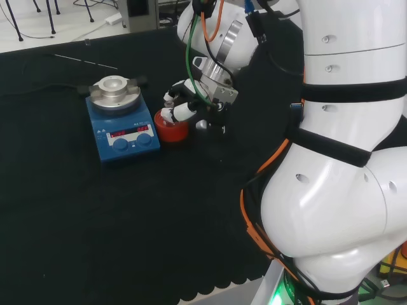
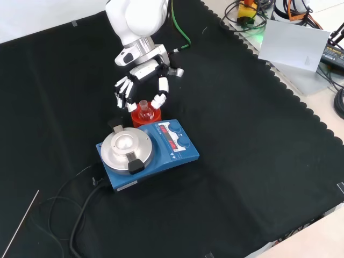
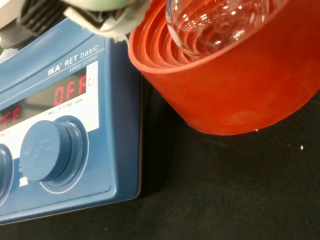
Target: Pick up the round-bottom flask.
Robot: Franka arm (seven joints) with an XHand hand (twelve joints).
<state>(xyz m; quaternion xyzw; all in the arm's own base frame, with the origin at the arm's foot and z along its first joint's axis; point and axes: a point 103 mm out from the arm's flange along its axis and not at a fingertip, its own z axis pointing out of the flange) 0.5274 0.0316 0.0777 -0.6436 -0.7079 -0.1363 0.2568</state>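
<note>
Grasp not yet made. The clear glass round-bottom flask (image 2: 144,109) sits seated in its red ribbed ring stand (image 2: 145,116), touching the blue stirrer plate (image 2: 148,153), mid-surface toward the far edge in the front view. The black-and-white hand (image 2: 141,80) hovers above; fingers (image 2: 160,98) spread around the neck, holding nothing. Lift remains. The bulb looks empty.

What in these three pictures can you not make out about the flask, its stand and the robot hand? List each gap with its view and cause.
- Head view: the round-bottom flask is mostly hidden by the robot hand.
- Front view: whether the fingers touch the flask's neck is too small to tell.
- Wrist view: the flask's top is cut off by the edge, and the red ribbed stand hides its underside.
- Flask contents: too small to tell in the front and head views.
</note>
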